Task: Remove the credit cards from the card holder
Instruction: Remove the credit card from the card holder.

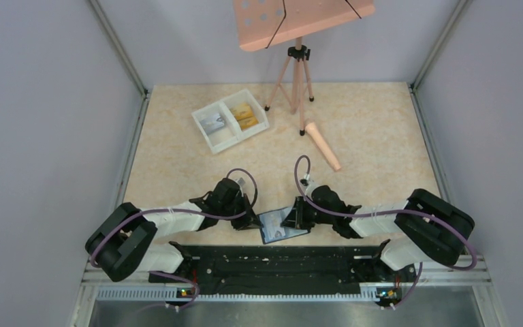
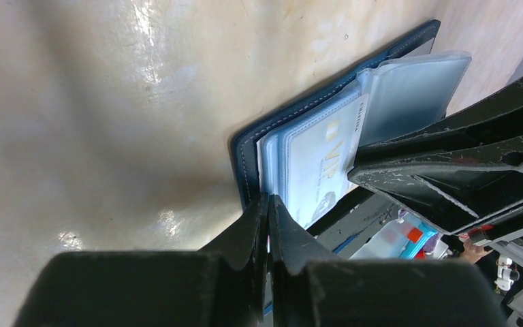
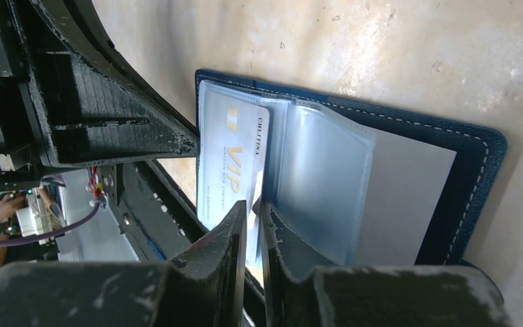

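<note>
Presently the card holder lay open on the table's near edge, between both arms. The left gripper was pinched almost shut on the holder's corner, where the blue cover met the clear sleeves. The right gripper stood with only a sliver of gap, at the right-hand long edge of a silver card marked VIP. Could not tell whether that card sat inside its sleeve or partly out.

Well apart, at the far left, a white tray held yellow-orange cards in its right compartment and a grey card in its left. A tripod and a pink cylinder stood beyond.
</note>
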{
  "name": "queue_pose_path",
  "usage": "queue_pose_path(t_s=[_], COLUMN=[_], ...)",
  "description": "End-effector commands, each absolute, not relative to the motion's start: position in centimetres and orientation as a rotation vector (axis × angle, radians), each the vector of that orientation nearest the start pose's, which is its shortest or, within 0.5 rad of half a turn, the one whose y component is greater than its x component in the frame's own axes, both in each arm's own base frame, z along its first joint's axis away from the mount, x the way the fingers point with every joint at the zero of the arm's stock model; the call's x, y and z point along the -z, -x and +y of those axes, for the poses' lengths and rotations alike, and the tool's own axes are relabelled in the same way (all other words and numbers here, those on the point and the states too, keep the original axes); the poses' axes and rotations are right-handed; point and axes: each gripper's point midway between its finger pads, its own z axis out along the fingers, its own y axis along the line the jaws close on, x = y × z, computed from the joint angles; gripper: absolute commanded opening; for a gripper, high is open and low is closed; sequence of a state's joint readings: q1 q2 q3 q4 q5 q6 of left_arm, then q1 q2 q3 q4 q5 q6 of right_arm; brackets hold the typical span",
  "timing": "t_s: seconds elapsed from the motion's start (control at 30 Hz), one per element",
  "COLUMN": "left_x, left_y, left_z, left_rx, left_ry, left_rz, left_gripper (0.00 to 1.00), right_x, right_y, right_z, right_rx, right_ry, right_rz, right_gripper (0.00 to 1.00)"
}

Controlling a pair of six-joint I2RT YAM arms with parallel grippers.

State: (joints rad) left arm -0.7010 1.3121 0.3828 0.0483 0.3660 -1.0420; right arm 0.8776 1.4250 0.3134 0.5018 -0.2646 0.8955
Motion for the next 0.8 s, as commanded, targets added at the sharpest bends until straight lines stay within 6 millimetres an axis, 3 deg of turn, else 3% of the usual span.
queue_pose_path(t_s=[0.0, 0.2, 0.6, 0.77], left_x=[-1.5, -1.4, -0.2, -0.4], left_y=[-15.0, -15.0, -14.8, -15.0], left_z=[-24.8, -24.8, -24.3, -24.5], left_rx=[1.054, 1.05, 0.977, 0.988], left_ry=[0.289, 0.284, 0.266, 0.264], left_rz=[2.75, 2.754, 2.803, 2.796], left_gripper=[0.07, 0.07, 0.06, 0.06], right_x=[-4.0, -4.5, -4.2, -5.1], right_y=[-15.0, -15.0, -15.5, -15.8], right_z=[30.3, 30.3, 28.1, 28.2], right_rx=[-1.286, -1.346, -1.322, -1.339], right_ry=[0.142, 0.112, 0.054, 0.063], right_rz=[2.392, 2.363, 2.368, 2.338], right_gripper=[0.12, 0.0, 0.0, 0.0])
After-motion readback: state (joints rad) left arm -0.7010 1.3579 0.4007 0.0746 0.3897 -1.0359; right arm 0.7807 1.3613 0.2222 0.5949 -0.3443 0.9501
